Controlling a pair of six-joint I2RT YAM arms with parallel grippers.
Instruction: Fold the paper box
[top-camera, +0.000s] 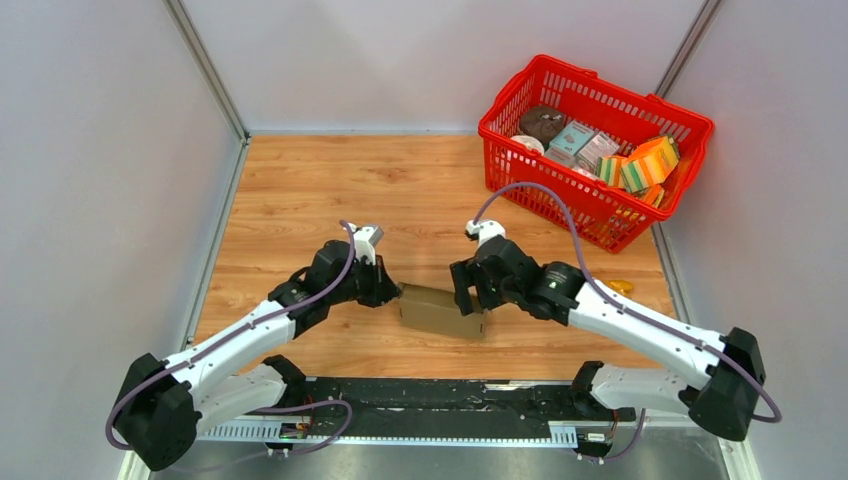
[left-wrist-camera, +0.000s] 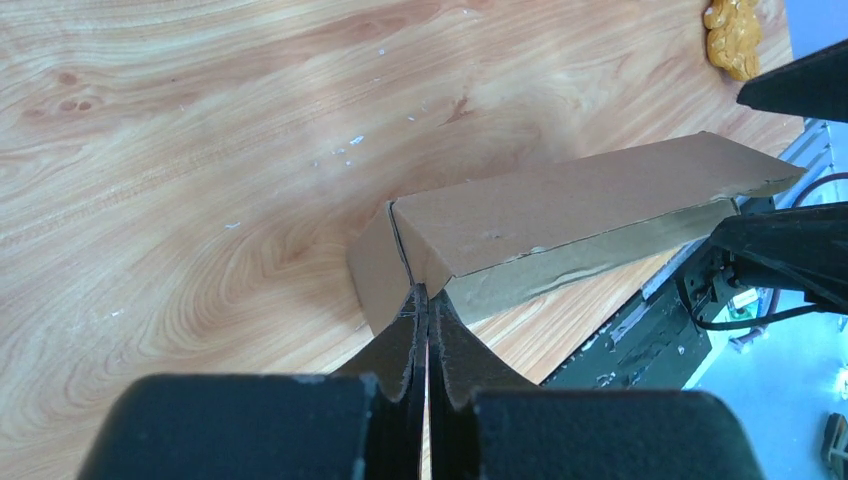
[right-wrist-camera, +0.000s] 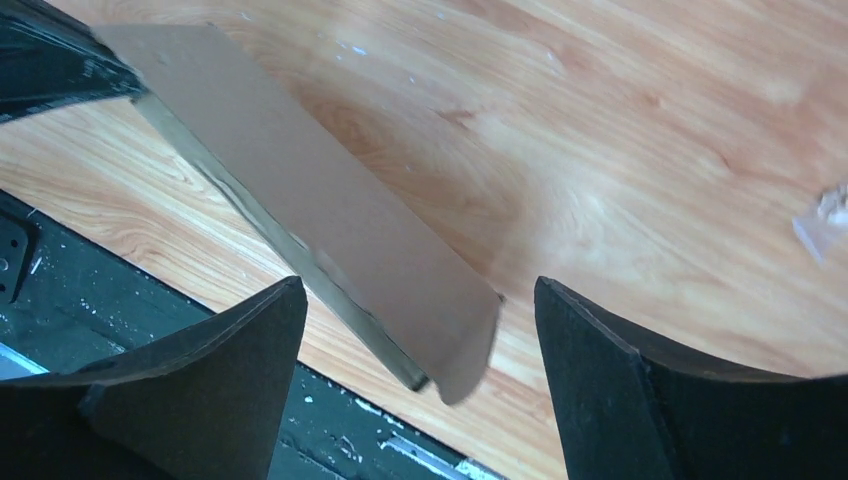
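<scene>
Paper box (top-camera: 440, 312) is sitting at the near edge of the table (top-camera: 300, 200), long axis running arm to arm, and I'm pinching its left end flap in the left gripper (top-camera: 392, 292) while the right gripper (top-camera: 470, 290) is hanging wide open around the other end.

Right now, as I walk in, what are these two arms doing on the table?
Both arms are working on the brown paper box, which lies between them near the front edge of the wooden table. The left gripper is shut on a flap at one end of the box. The right gripper is open, with a finger on each side of the other end, not gripping. The red basket stands far right.
</scene>
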